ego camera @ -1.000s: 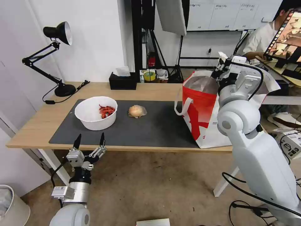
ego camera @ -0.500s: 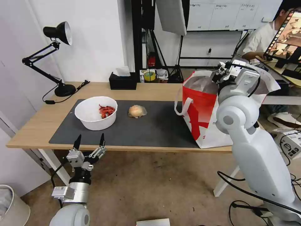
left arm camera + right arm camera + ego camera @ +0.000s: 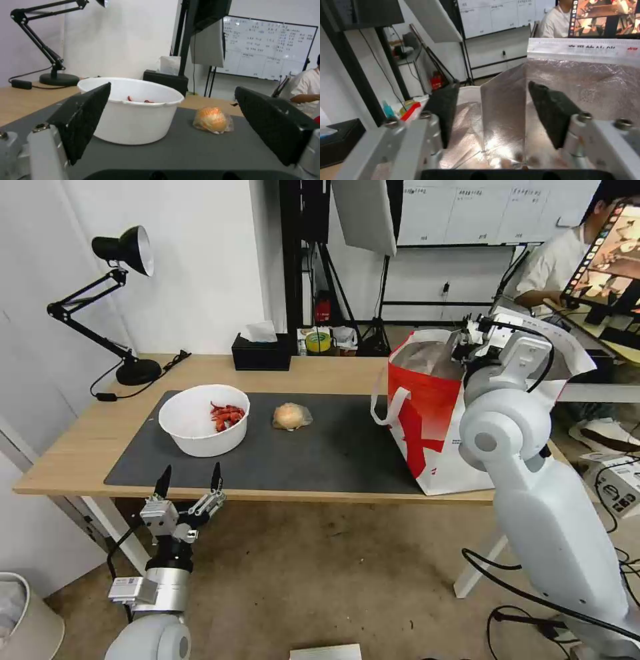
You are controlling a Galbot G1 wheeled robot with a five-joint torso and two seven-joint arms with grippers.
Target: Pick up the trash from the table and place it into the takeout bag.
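Hovering unit: right gripper [image 3: 471, 332], raised over the open mouth of the takeout bag [image 3: 427, 427]; fingers [image 3: 553, 115] apart with nothing between them; in the right wrist view the right gripper [image 3: 496, 112] faces the bag's silver foil lining and its far wall

Parked unit: left gripper [image 3: 189, 484], low in front of the near edge of the worktop [image 3: 80, 447], pointing up; fingers [image 3: 83, 117] spread wide and holding nothing; in the left wrist view the left gripper [image 3: 173, 125] frames the bowl and the bun

Takeout bag: upright at the right end of the worktop, on the right edge of the dark grey mat [image 3: 320, 447]; red front panel, white side, mouth open; one white loop handle [image 3: 390, 403] hangs down on the side facing the bun

Bun: beige bun in clear wrap [image 3: 291, 416], lying on the mat between the bowl and the bag, nearer the bowl, touching neither; also seen in the left wrist view [image 3: 213, 120]

Bowl: white bowl [image 3: 203, 420] with red shells [image 3: 227, 415] inside, standing on the left part of the mat, just beside the bun; upright in the left wrist view [image 3: 133, 112]

Tissue box: black tissue box [image 3: 261, 353] at the far edge of the worktop, behind the bowl, off the mat

Lamp: black desk lamp [image 3: 127, 313] on the far left corner of the worktop, its cable running across the wood
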